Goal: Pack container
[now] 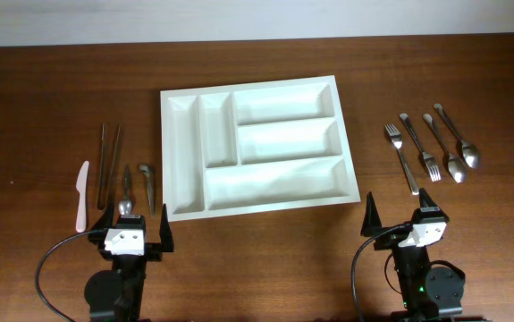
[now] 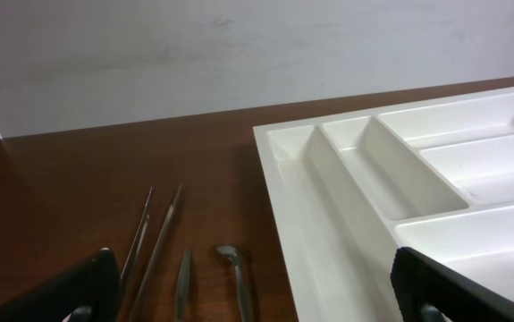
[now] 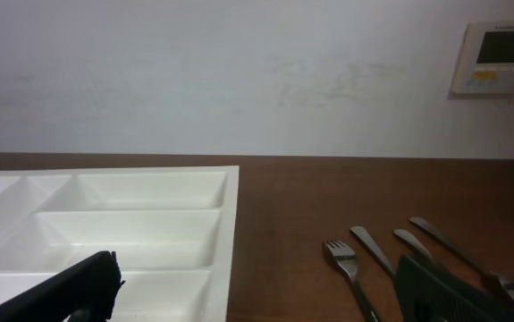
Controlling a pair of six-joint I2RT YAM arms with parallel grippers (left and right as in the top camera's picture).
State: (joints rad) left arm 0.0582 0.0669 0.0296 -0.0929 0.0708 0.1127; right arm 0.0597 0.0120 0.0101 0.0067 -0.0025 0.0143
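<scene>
The white cutlery tray (image 1: 258, 148) lies mid-table with all five compartments empty; it also shows in the left wrist view (image 2: 346, 215) and the right wrist view (image 3: 230, 233). My left gripper (image 1: 132, 230) is open and empty near the front edge, below the left utensils. My right gripper (image 1: 401, 219) is open and empty at the front right, below the forks. Left of the tray lie a white plastic knife (image 1: 81, 195), two dark chopsticks (image 1: 108, 164) and two small metal utensils (image 1: 147, 185). Right of it lie two forks (image 1: 403, 159) and two spoons (image 1: 458, 136).
A pale wall runs behind the table's far edge, with a wall panel (image 3: 500, 55) at the upper right. Bare wood lies between the tray and each group of utensils. Black cables loop from both arm bases at the front edge.
</scene>
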